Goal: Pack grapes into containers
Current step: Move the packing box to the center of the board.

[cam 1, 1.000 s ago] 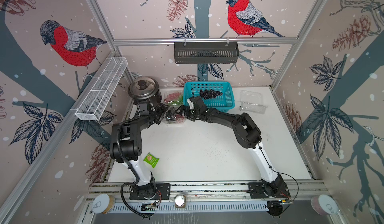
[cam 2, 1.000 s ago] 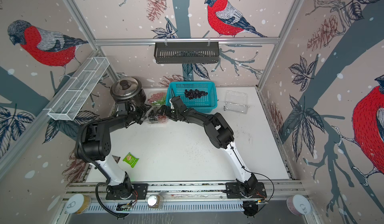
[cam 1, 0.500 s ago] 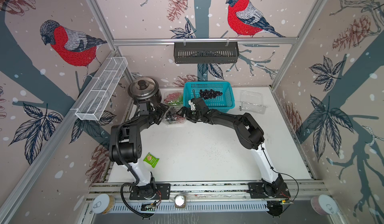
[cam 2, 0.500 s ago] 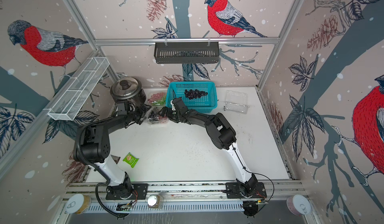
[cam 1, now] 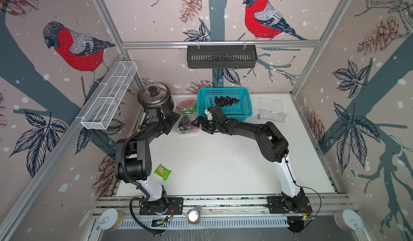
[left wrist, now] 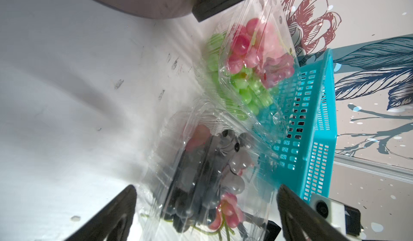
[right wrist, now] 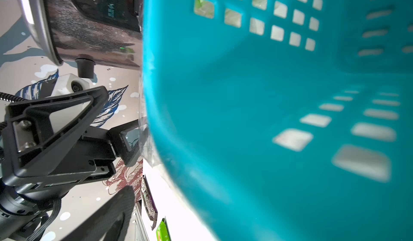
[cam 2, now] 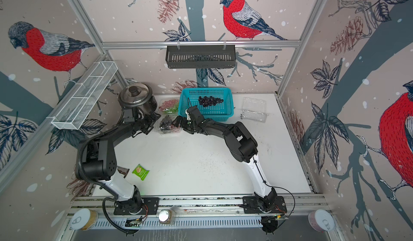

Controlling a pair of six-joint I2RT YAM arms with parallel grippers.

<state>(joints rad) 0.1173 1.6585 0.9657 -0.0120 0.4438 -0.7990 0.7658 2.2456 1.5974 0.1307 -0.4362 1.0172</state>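
jaws: left gripper (cam 1: 173, 119) and right gripper (cam 1: 199, 122) both spread wide, empty | grapes: dark bunch (cam 1: 226, 101) in teal basket (cam 1: 223, 89), upper centre; packed clamshell (cam 1: 187, 127) between grippers, lower left of basket | risk: thin clamshell may skid or buckle if squeezed

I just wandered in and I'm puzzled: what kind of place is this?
Likely a robot test booth, not a kitchen: two arms bolted to a rail, bird-wallpaper panels in a metal frame, and a teal basket of grapes.
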